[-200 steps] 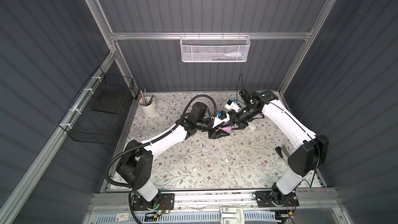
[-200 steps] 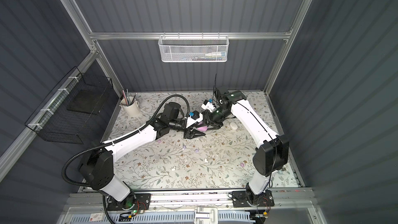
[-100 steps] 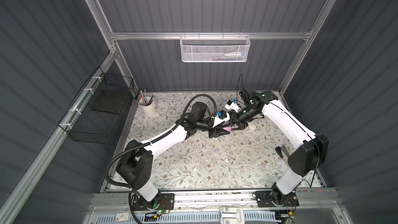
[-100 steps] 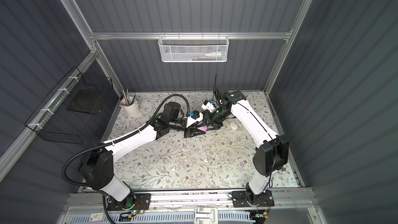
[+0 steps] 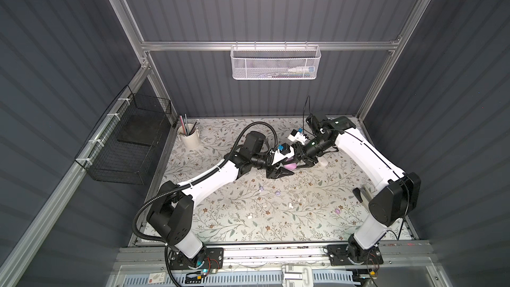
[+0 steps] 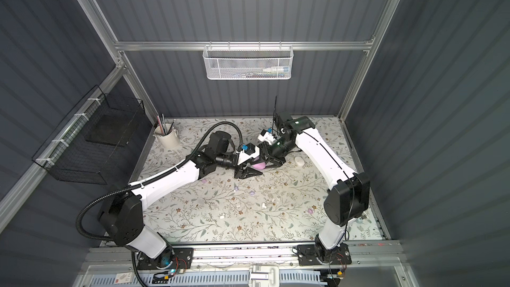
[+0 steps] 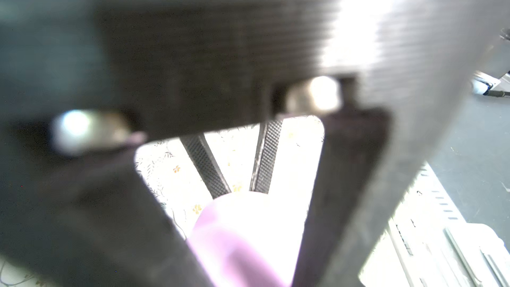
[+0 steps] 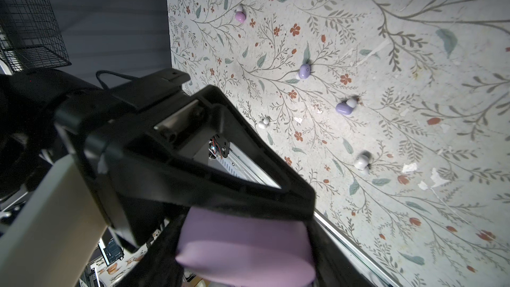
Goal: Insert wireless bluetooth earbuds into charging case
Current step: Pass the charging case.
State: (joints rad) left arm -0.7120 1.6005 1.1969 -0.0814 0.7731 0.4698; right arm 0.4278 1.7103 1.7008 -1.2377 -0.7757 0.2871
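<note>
Nearest, loose on the floral table covering [image 5: 220, 225] and well apart from one another, the wireless bluetooth earbuds [image 5: 290, 205]: a white bud [image 5: 250, 216] and a pink bud [image 5: 337, 210] closest, a lavender bud [image 5: 278, 193] farther in. Beyond them, mid-table, the lavender charging case [image 5: 291, 165] clamped between the fingers of the right gripper [image 5: 299, 162], with the fingers of the left gripper [image 5: 288, 173] around it too. Off to the right a white case [image 5: 324, 162], then a cup of pens [image 5: 190, 140] in the far left corner and a mesh basket [image 5: 276, 63] on the back wall.
</note>
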